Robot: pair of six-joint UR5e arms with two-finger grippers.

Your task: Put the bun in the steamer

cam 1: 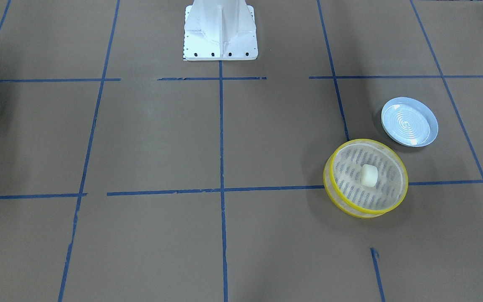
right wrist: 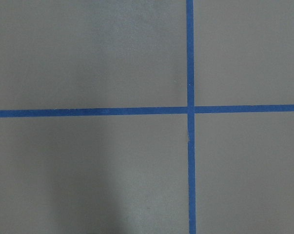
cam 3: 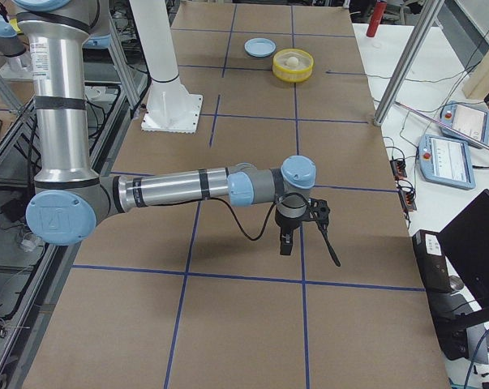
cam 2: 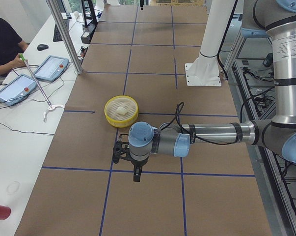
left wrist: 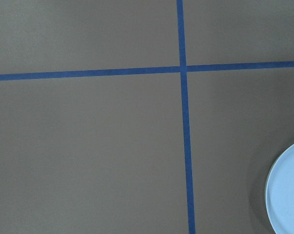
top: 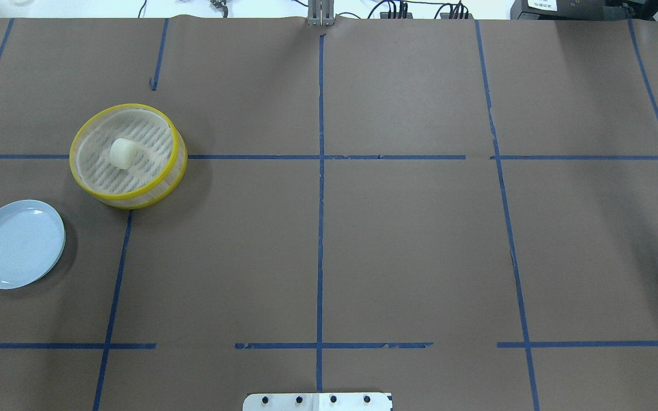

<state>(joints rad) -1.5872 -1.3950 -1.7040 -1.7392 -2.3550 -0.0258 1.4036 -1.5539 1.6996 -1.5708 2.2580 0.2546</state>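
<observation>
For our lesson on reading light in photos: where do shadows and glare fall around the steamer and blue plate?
Overhead exterior: the steamer and the plate each cast a soft shadow toward the view's right; small glints on the plate's rim. Left wrist-mounted: dim shadow left of the plate's edge.

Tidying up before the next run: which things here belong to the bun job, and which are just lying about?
Job: bun, already lying in the steamer.
Lying about: pale blue plate, beside the steamer and not touching it.
</observation>
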